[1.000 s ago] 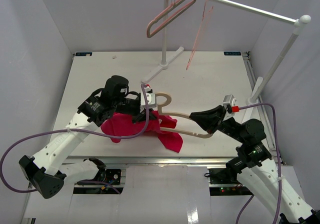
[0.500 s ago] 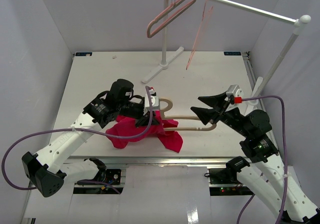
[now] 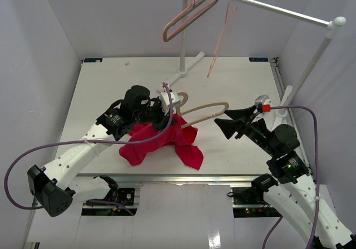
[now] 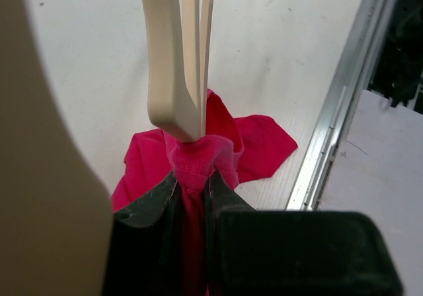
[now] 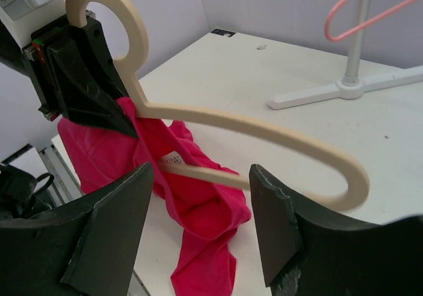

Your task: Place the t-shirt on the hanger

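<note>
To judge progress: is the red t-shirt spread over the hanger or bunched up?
Bunched up. The t-shirt hangs crumpled from the shut left claw; most of the hanger is bare.

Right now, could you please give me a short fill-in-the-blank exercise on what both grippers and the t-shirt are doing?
The left gripper is shut on the ___ t-shirt. The right gripper is ___, holding nothing. The t-shirt's loose end lies on the ___.
Missing words: red; open; table.
</note>
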Available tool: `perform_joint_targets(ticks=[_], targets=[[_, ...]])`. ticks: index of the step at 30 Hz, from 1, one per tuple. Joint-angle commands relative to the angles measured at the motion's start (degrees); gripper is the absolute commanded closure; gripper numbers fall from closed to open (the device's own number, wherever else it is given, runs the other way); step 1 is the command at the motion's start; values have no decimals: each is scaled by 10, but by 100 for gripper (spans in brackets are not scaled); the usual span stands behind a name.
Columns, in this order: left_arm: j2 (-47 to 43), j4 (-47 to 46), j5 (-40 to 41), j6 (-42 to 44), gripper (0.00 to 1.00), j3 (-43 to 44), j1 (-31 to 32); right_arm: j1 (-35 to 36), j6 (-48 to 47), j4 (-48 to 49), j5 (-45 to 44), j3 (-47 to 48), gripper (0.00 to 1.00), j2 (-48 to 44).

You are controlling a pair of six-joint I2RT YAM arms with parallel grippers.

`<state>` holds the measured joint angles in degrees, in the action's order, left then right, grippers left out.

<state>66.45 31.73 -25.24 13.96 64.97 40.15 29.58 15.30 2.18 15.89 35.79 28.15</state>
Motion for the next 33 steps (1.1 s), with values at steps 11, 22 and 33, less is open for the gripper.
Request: perform_joint_targets(ticks=[11, 22, 33], targets=[[-37, -67, 70, -171, 100, 26, 1, -2, 176, 167, -112, -173, 39, -4], [-79, -128, 20, -206, 100, -14, 0, 30, 192, 332, -108, -227, 42, 98], [-71, -134, 50, -206, 100, -37, 0, 148, 161, 377, -204, -211, 41, 182]])
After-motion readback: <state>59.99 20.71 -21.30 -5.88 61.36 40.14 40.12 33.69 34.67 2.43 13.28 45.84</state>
